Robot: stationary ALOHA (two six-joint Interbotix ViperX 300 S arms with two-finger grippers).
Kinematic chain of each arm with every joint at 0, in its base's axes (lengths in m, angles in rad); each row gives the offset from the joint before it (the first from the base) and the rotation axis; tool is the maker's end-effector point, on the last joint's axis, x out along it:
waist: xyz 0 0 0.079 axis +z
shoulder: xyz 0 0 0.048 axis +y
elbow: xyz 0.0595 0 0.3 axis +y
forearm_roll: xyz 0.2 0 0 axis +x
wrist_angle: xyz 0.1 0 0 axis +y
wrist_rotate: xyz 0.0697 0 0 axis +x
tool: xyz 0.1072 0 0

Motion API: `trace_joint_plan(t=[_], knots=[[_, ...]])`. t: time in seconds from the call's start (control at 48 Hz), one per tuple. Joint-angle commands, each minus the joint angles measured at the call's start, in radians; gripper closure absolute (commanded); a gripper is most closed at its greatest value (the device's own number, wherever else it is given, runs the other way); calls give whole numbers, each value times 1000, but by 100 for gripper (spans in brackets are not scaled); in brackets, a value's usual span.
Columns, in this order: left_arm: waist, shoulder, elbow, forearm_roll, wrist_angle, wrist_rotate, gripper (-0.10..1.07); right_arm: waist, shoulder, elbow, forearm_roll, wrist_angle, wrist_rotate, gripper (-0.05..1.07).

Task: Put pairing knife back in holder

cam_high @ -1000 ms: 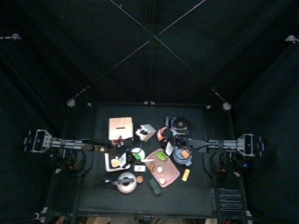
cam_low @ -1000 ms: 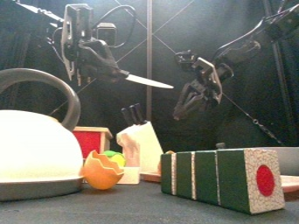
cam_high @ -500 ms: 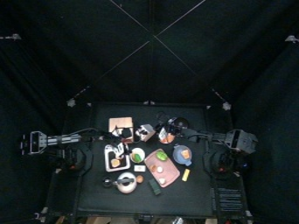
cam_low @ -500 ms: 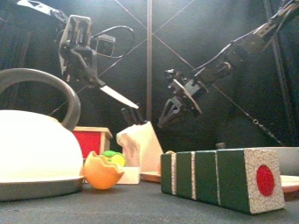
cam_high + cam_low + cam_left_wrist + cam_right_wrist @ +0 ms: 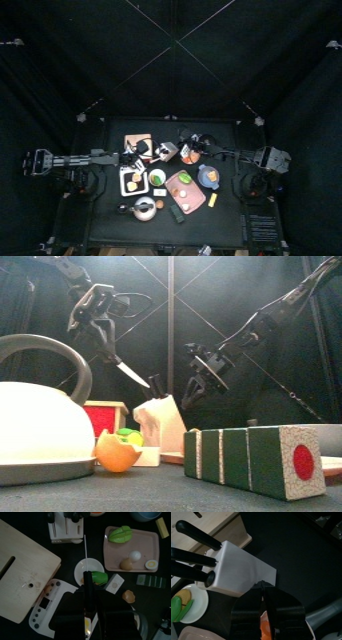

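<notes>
Left end effector is pinching the small silver-bladed paring knife by its handle, and it has been rising slightly higher than a second ago. The blade was lying near level then; now it is tilting tip-down toward the holder, a pale rectangular knife block with black handles sticking out of it. The knife is hanging in the air just below the left end effector, above and to one side of the block and not yet touching it. In the left wrist view the blade is showing as a thin line running from the end effector's tip toward the block. Right end effector has been swinging in from farther off and is now hovering near the block's handle end; it is mostly pressed together, and nothing is showing as held. I am judging that the aiming step is nearly done and insertion is coming next, with the right arm probably getting ready to steady the block. The free slot is not showing in any view. The top view is too small to make out the knife. The tan wooden box is lying behind the block on the surface, cut off at the edge.
</notes>
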Motion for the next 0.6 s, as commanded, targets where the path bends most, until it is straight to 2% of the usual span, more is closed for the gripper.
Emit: trace_joint_plan(t=[0.0,0.312,0.583], knots=[[-9,6,-32,26,-6,-20,65,-6,-12,-15,-2,-3,0,61],[-9,71,-91,25,6,-18,65,-6,20,-41,-2,-5,0,61],[-3,103,-91,25,20,-17,65,-6,25,-38,-2,-5,-6,61]])
